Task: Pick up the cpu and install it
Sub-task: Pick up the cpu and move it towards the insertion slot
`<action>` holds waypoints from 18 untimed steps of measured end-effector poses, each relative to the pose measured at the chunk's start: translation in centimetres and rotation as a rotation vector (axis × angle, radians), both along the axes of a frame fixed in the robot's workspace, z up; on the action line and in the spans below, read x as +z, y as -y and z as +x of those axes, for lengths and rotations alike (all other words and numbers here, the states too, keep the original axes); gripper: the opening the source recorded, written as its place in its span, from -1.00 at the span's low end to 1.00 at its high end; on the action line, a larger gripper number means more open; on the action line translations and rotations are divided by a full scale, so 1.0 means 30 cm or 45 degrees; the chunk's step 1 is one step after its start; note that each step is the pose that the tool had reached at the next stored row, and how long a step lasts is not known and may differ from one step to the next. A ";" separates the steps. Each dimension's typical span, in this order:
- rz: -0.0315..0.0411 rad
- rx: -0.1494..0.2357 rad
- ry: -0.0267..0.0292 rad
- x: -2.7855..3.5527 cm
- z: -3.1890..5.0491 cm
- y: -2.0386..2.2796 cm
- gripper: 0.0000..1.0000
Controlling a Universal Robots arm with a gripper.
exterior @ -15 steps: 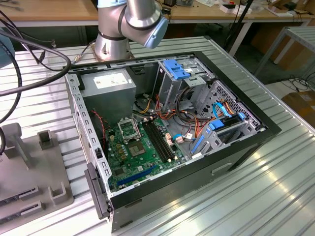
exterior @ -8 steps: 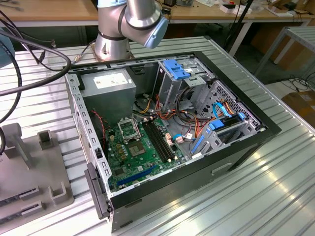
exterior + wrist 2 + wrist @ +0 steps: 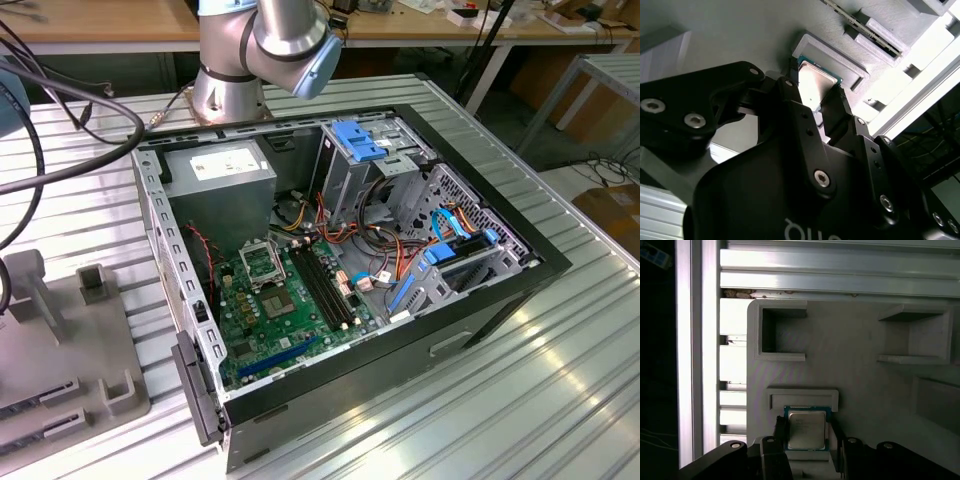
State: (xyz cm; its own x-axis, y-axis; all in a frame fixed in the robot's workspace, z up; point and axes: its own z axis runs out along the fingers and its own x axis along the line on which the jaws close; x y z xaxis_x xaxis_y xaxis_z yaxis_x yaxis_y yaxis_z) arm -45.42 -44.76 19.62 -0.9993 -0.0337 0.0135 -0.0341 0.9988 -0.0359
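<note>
**Cpu gripped in tray pocket, lift pending**

The cpu (image 3: 806, 429) lay flat, metal top up, in a shallow pocket (image 3: 802, 397) near one edge of the grey holder tray (image 3: 860, 370), along from the tray's rounded corner. In both wrist views the gripper (image 3: 815, 89) sat directly over it. Its black fingers (image 3: 836, 107) were drawn in against two opposite edges of the chip and looked clamped on it, with the chip not yet raised from the pocket.

The exterior view had the open computer case (image 3: 500, 290) on the slatted table (image 3: 480, 400), well apart from the tray at the table's edge on the exterior view's left. The socket (image 3: 262, 265) lay inside on the green board.

Judgement: the grip was on thin edges only, so squeeze should be light and even. The lift should go straight up, clear of the pocket wall, with the chip kept level. Any tilt could snag a corner on the ledge or let the chip twist out.
</note>
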 end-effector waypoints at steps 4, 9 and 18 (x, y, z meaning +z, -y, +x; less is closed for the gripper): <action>0.0001 0.000 -0.0001 0.001 0.000 0.000 -0.12; 0.0002 0.000 0.0000 0.001 0.000 0.000 -0.12; 0.0001 0.000 -0.0001 0.000 0.000 0.000 0.03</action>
